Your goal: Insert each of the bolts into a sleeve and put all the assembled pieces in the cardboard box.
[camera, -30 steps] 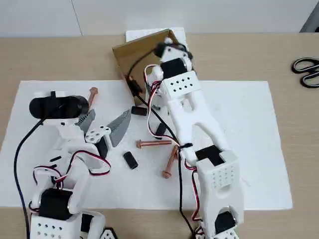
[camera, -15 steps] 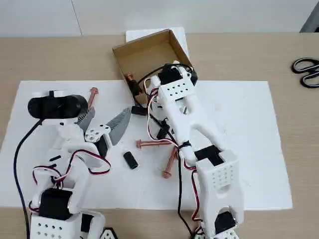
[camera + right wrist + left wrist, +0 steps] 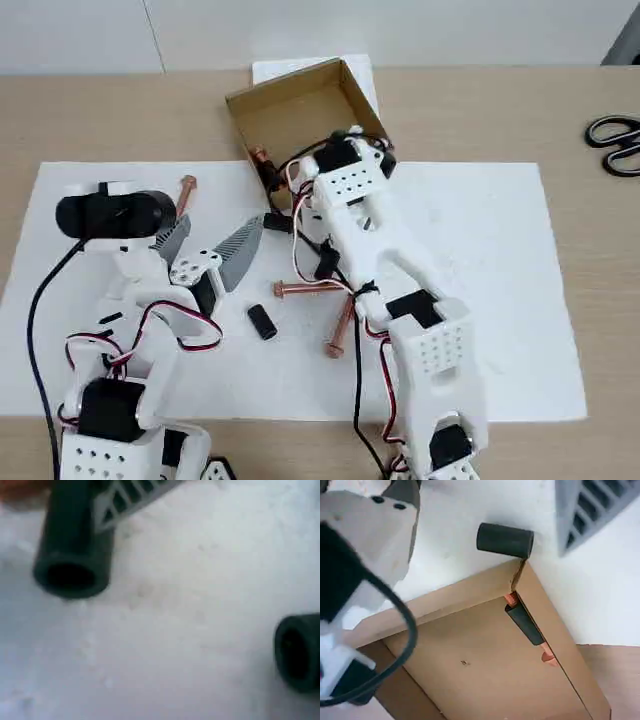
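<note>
Left claw (image 3: 226, 224) splayed, empty, over paper (image 3: 480, 250). Right claw (image 3: 302, 212) low beside box (image 3: 285, 82); cannot tell its grip state. One assembled piece (image 3: 262, 165) lies in box. Loose bolts (image 3: 308, 288) and sleeves (image 3: 263, 322) on paper: likely light, stiff, smooth, roll-prone. Pinch bolt mid-shank, sleeve across wall, bore unblocked.
</note>
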### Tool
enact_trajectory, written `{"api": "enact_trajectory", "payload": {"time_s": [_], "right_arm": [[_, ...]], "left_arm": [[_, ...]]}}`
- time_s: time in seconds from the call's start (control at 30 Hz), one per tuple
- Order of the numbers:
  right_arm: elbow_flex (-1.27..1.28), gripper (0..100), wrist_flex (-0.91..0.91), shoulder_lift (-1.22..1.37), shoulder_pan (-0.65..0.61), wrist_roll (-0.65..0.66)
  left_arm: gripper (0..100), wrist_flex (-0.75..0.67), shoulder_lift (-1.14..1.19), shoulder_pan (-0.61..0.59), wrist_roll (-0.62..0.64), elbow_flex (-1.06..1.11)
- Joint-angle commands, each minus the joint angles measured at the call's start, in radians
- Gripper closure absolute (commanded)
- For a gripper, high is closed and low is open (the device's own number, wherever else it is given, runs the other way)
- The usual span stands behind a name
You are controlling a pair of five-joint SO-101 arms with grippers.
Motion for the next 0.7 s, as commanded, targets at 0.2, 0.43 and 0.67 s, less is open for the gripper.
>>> {"api": "enact_trajectory", "payload": {"time_s": [0.2, 0.43, 0.67], "right_arm": [[-0.009, 68.9, -0.007, 0.002, -0.042, -0.009], [-0.009, 68.9, -0.048, 0.005, -0.045, -0.009], [-0.008, 69.6, -0.062, 0.007, -0.045, -0.008]], "left_arm": [[69, -0.026, 0.003, -0.009, 0.003, -0.038], [69, -0.025, 0.003, -0.009, 0.003, -0.038], [69, -0.025, 0.003, -0.009, 0.003, -0.038]]}}
